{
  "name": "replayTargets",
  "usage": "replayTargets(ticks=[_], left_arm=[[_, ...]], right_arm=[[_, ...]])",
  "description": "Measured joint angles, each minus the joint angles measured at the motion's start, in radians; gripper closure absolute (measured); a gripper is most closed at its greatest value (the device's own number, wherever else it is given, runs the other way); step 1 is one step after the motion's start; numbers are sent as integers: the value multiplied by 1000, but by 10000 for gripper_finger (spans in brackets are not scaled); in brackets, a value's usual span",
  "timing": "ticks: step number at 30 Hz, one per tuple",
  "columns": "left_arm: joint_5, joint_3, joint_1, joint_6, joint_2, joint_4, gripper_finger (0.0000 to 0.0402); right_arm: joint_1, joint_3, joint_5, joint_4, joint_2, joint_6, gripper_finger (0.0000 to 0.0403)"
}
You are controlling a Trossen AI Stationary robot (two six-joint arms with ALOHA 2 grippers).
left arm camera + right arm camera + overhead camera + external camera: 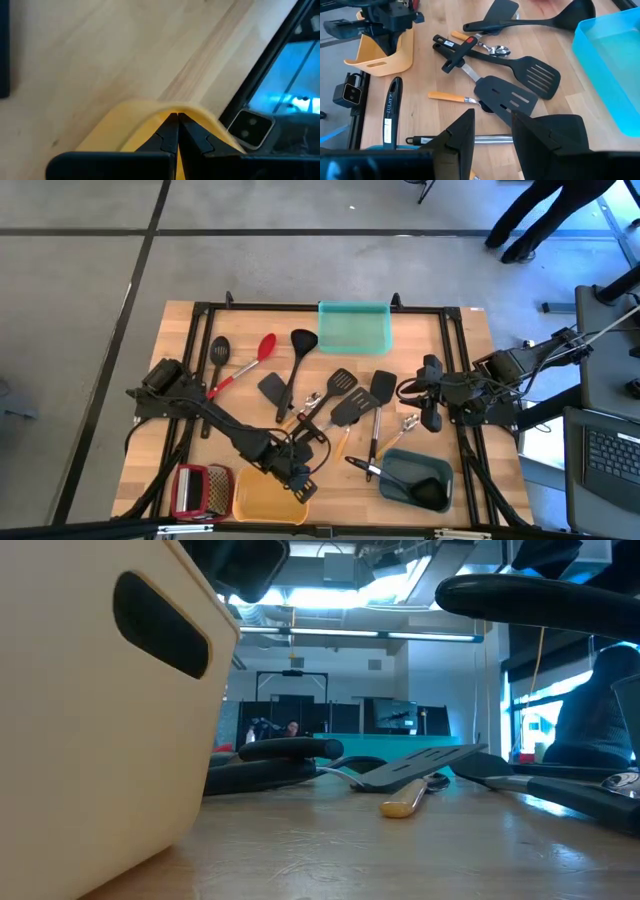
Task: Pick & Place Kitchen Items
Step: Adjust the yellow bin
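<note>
Gripping the rim of the yellow tray with closed fingers, the left gripper sits at the table's near edge and tips the tray up. Waiting at the right side, the right gripper hangs half open, holding nothing. Black spatulas and other utensils lie scattered mid-table.
</note>
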Motion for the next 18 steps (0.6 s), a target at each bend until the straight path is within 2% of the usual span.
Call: replayTargets(ticks=[12, 15, 18], left_arm=[[2, 0, 79, 94, -3, 28, 400], [16, 14, 77, 93, -32, -25, 400], [-24, 49, 64, 96, -95, -83, 400]], right_arm=[[0, 0, 0, 4, 0, 3, 274], [0, 0, -3, 4, 0, 3, 274], [0, 0, -11, 5, 0, 3, 274]])
